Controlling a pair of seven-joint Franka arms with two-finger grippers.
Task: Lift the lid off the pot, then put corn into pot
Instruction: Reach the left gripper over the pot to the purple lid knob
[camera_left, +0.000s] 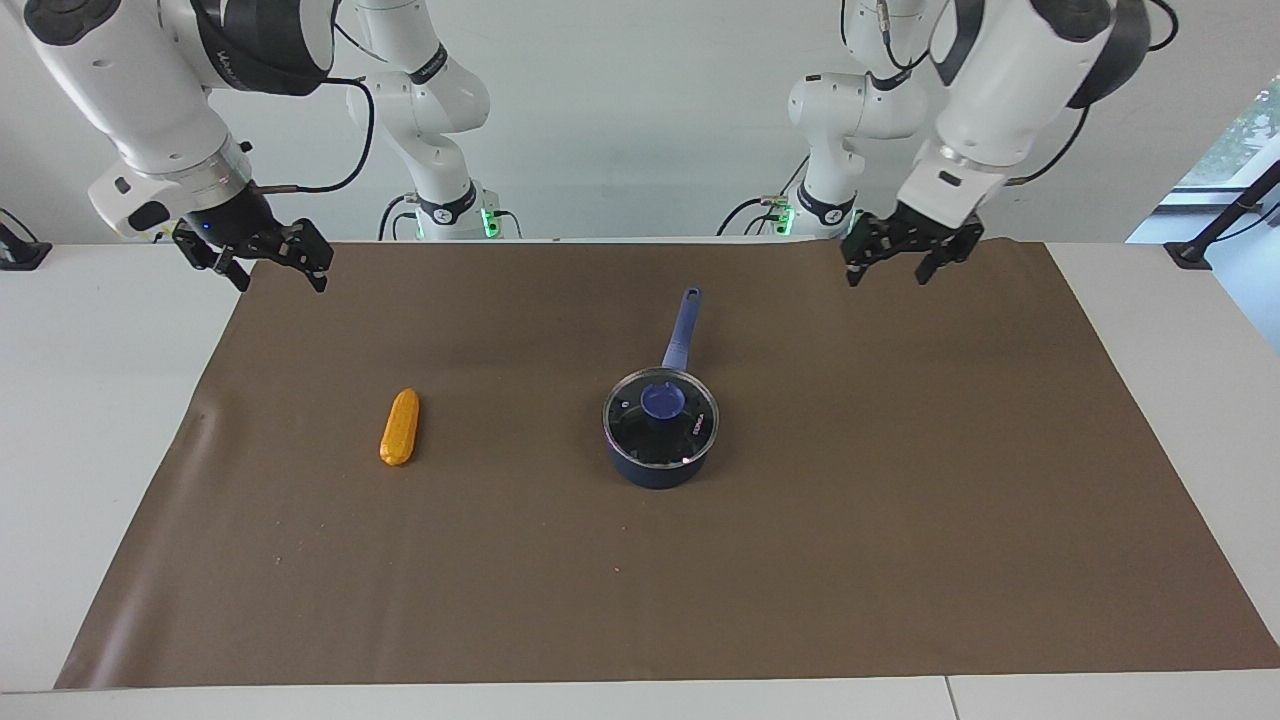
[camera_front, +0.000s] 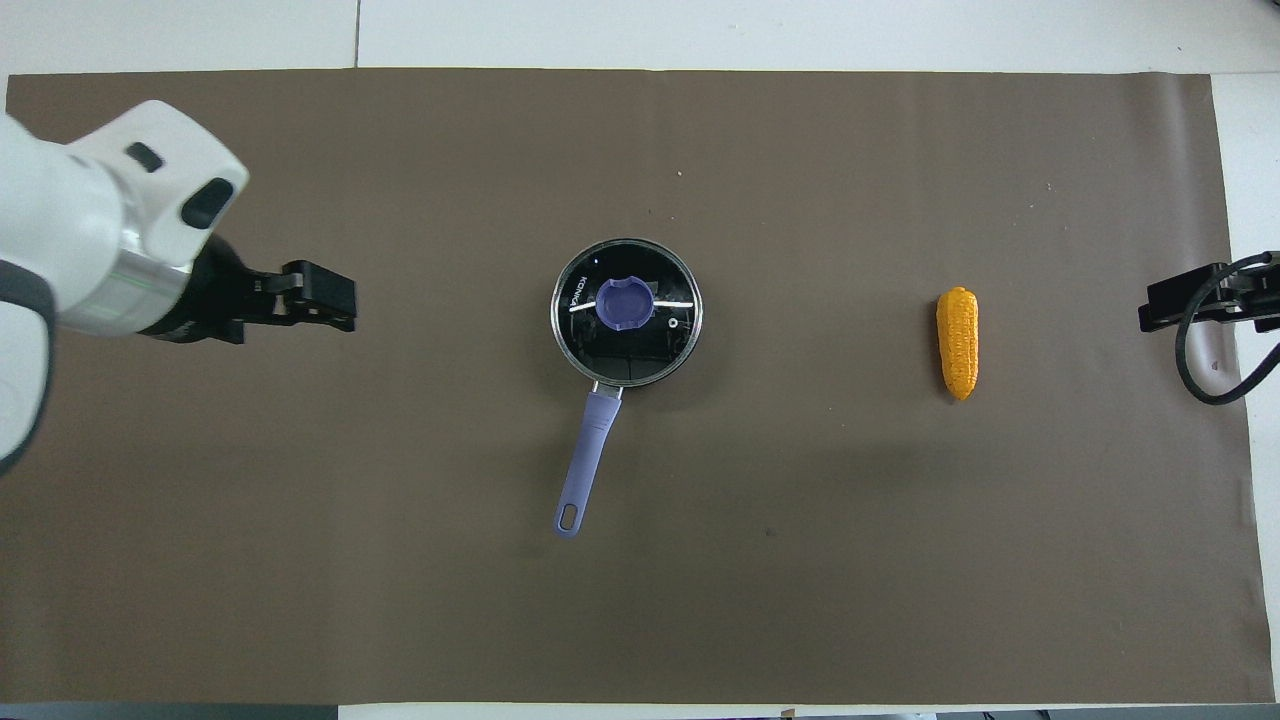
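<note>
A small dark navy-blue saucepan, the pot, stands near the middle of a brown mat spread over a white table, its round clear glass lid with thin metal rim and blue centre knob seated squarely on top. The pot's long straight blue handle points toward the robots. The corn, a small orange-yellow cob with a bumpy surface, lies flat on the mat well apart from the pot, toward the right arm's end of the table, its long axis running roughly toward the robots.

The left gripper hangs in the air over the mat, about midway between its long edges, toward the left arm's end, its two black fingers spread apart with nothing between them; the pot and lid sit well clear of it, toward the table's middle. The right gripper hangs over the middle of the mat's edge at the right arm's end, fingers likewise spread and holding nothing; the corn lies on the mat well apart from it, between this gripper and the pot along the table's length.

In the overhead view the left gripper reaches in level with the lid, while only the tip of the right gripper shows at the edge, level with the corn. Neither gripper touches anything; the left arm is moving while the right arm waits
</note>
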